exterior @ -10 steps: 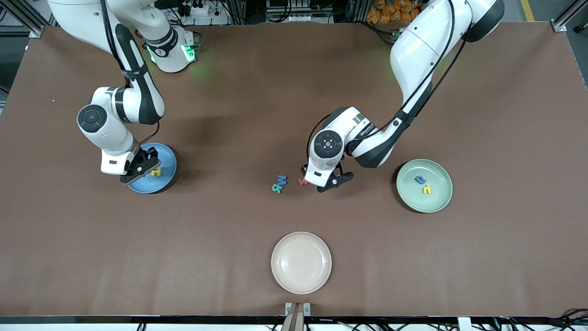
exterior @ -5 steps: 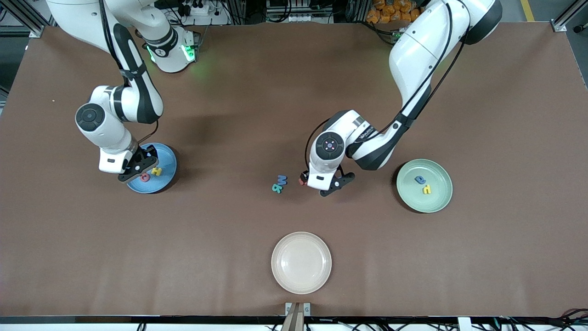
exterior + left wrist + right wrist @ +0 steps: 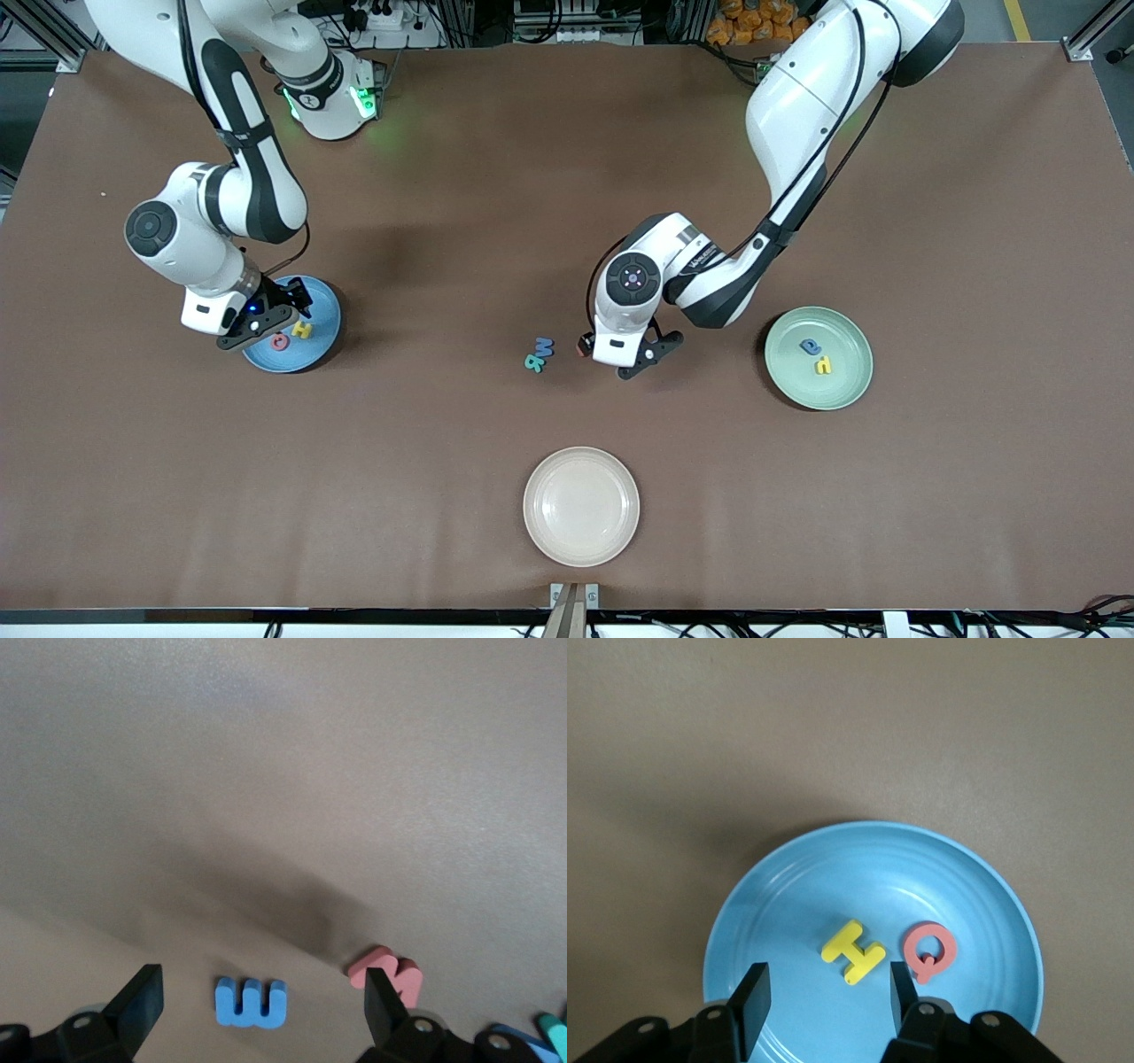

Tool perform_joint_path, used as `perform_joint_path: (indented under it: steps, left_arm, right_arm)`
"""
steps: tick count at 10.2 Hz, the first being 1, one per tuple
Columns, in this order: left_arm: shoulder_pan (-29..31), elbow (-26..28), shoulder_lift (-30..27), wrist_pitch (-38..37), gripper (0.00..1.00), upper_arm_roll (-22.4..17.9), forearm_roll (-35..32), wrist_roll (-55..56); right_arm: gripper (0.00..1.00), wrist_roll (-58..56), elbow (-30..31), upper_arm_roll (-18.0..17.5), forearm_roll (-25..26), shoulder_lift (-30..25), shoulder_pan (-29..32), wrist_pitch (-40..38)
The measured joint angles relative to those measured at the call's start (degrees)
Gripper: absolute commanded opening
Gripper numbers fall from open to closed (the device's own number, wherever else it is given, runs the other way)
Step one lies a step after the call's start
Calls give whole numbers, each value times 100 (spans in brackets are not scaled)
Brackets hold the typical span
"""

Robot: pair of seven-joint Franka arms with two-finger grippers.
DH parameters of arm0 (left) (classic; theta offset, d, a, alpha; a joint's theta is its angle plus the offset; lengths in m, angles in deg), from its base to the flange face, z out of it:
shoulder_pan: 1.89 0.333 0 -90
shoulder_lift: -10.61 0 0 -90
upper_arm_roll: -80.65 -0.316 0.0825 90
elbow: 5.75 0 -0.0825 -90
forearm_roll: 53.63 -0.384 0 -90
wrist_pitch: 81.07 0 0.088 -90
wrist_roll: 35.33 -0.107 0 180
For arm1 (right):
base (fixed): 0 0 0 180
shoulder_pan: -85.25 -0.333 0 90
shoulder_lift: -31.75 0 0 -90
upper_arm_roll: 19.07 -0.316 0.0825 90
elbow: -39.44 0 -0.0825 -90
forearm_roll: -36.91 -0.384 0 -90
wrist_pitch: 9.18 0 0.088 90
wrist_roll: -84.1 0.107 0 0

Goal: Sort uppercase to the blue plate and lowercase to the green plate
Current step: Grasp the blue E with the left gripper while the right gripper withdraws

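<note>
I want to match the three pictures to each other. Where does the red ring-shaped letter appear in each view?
Front view: the red ring-shaped letter lies in the blue plate, beside the yellow H, partly under the right gripper.
Left wrist view: not in it.
Right wrist view: the letter lies in the plate, beside the H.
Shared landmark: the blue plate with the yellow H.

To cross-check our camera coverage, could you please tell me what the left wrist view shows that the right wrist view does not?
Only the left wrist view shows the blue E-like letter and red w on the brown table, between the open left gripper fingers. Only the right wrist view shows the blue plate holding the yellow H and red Q, under the open right gripper. Both share the table.
</note>
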Motion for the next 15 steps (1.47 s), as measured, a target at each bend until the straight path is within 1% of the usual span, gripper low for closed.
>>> perform_joint_path:
  steps: [5,11,13,14,15]
  left_arm:
    - [-8,249,25,47,100,-3,-5,2]
    - [-94,293,25,104,100,-2,-5,17]
    - [-93,305,25,104,100,-4,-5,18]
    - [-93,316,26,104,64,-4,-5,18]
    - [-93,325,26,104,40,-4,-5,18]
  right_arm:
    - [62,405,-3,-6,-24,-9,-49,-30]
    - [62,510,-5,-8,-30,-52,-68,-160]
    - [63,900,-10,-15,-35,-121,-111,-229]
    - [63,1248,-25,-28,-38,-152,-177,-246]
    - [62,1601,-60,-45,-38,-176,-264,-270]
